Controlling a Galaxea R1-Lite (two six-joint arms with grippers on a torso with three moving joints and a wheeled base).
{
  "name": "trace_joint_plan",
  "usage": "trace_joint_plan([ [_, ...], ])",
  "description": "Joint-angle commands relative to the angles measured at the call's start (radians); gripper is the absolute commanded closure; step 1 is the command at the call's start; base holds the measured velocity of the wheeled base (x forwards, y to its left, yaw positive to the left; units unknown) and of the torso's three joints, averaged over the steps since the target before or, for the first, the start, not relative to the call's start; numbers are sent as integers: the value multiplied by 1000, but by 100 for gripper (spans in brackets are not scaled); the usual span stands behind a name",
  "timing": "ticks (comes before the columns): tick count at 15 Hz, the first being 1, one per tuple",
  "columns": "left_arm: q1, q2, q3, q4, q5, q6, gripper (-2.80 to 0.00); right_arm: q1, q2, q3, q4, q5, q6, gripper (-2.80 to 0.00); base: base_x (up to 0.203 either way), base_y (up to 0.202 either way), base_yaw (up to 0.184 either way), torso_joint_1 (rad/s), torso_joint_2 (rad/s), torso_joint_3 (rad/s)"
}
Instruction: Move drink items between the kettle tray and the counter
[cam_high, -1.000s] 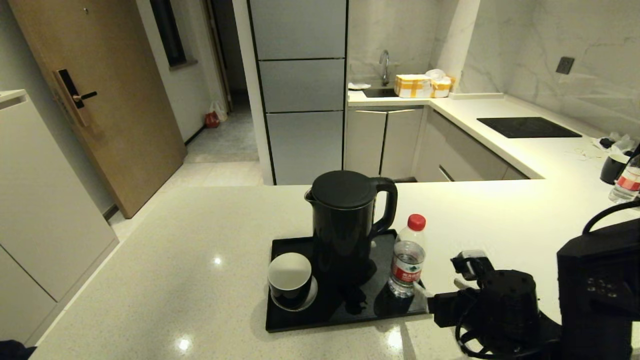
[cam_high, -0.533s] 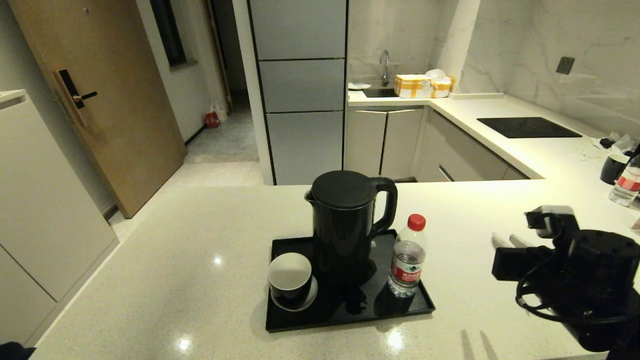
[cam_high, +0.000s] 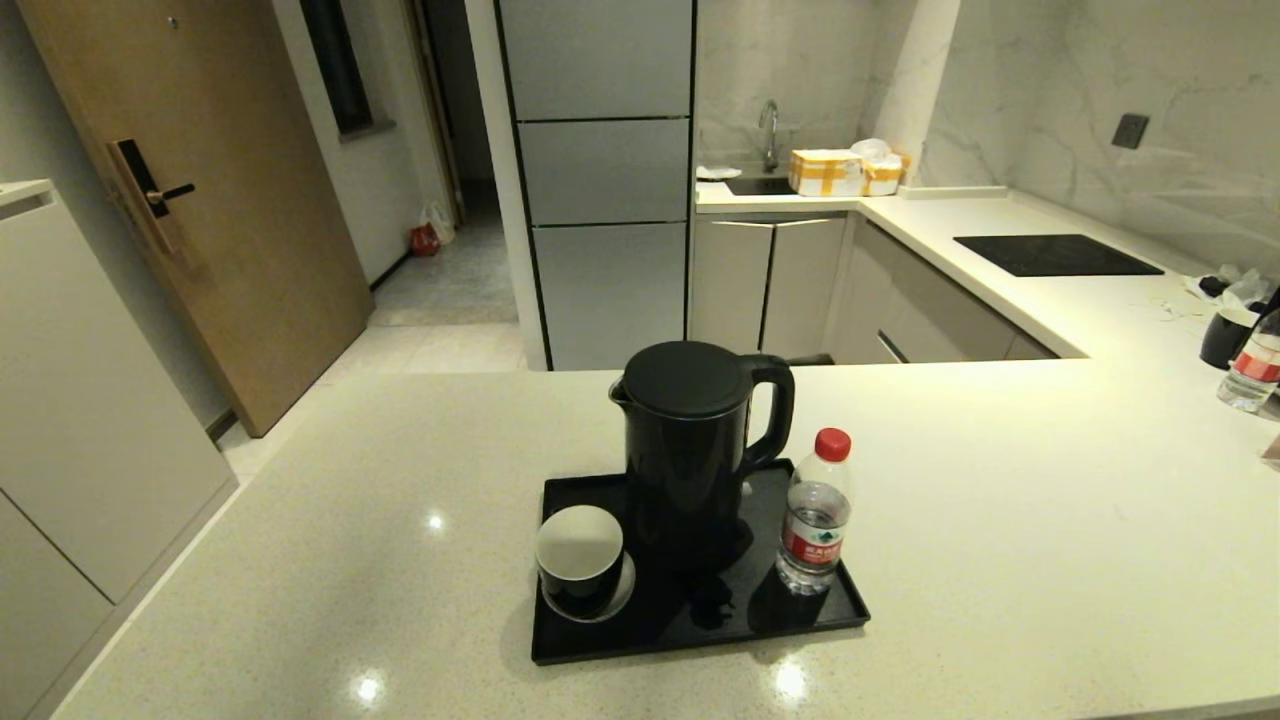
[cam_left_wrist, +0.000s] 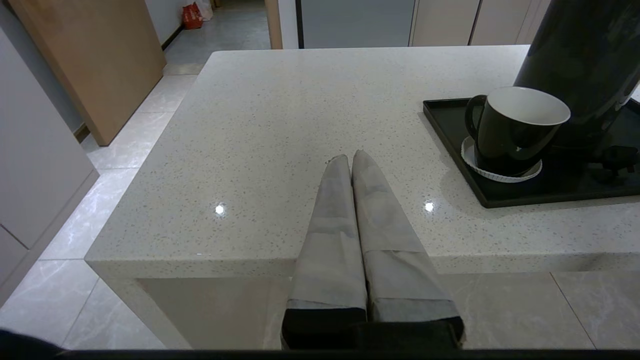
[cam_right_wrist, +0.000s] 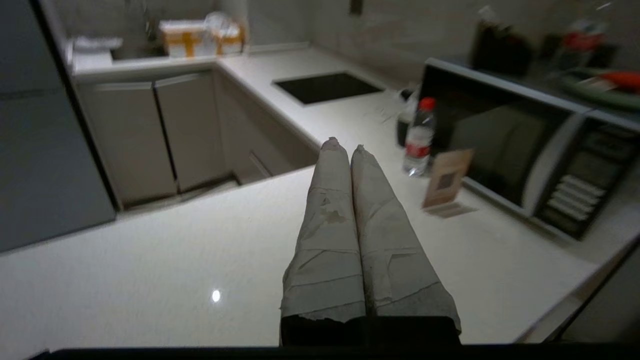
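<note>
The glossy black kettle tray (cam_high: 655, 630) lies on the speckled counter (cam_high: 300, 560). On it a black cup with a white inside (cam_high: 580, 560) stands on a white saucer (cam_high: 627, 588), and a clear water bottle with a red cap (cam_high: 815, 520) stands upright at the tray's right end. Neither arm shows in the head view. My left gripper (cam_left_wrist: 350, 157) is shut and empty, high over the counter's near edge, left of the tray (cam_left_wrist: 450, 150) and the cup (cam_left_wrist: 515, 130). My right gripper (cam_right_wrist: 344, 146) is shut and empty above the counter, far from the tray.
A tall black kettle (cam_high: 690, 450) fills the tray's middle. At the far right stand a second bottle (cam_high: 1250, 370) and a dark cup (cam_high: 1225, 335), beside a microwave (cam_right_wrist: 525, 155) and a small card (cam_right_wrist: 445, 180). A cooktop panel (cam_high: 1055, 253) is set in the back counter.
My right arm has drawn back from the bottle on the tray, moved right and left the head view, and its gripper has closed on nothing. The bottle stays upright on the tray.
</note>
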Motion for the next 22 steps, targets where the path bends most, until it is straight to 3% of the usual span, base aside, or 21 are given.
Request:
trace_joint_plan([
  [1,0,1,0,0,0,0,0,-9,-456,-173,592,-17,-15,0,0,0,0,0,0,0],
  [3,0,1,0,0,0,0,0,4,-637,-284,905,-37,12,0,0,0,0,0,0,0],
  [5,0,1,0,0,0,0,0,6,-694,-403,1217,-77,106,0,0,0,0,0,0,0],
  [6,0,1,0,0,0,0,0,-31,-694,-416,1307,-75,145,0,0,0,0,0,0,0],
  [7,0,1,0,0,0,0,0,-90,-710,-406,1326,-12,171,0,0,0,0,0,0,0],
  [9,0,1,0,0,0,0,0,-109,-793,-353,1352,106,240,0,0,0,0,0,0,0],
  [11,0,1,0,0,0,0,0,-102,-904,-265,1332,222,263,0,0,0,0,0,0,0],
  [12,0,1,0,0,0,-1,0,-100,-942,-180,1272,318,260,0,0,0,0,0,0,0],
  [15,0,1,0,0,0,-2,0,-98,-967,159,914,482,257,0,0,0,0,0,0,0],
  [17,0,1,0,0,0,-2,0,-97,-972,421,649,537,204,0,0,0,0,0,0,0],
  [18,0,1,0,0,0,-2,0,-97,-974,513,596,552,177,0,0,0,0,0,0,0],
  [20,0,1,0,0,0,-2,0,-97,-977,572,589,600,132,0,0,0,0,0,0,0],
  [22,0,1,0,0,0,-2,0,-96,-978,550,669,634,146,0,0,0,0,0,0,0],
])
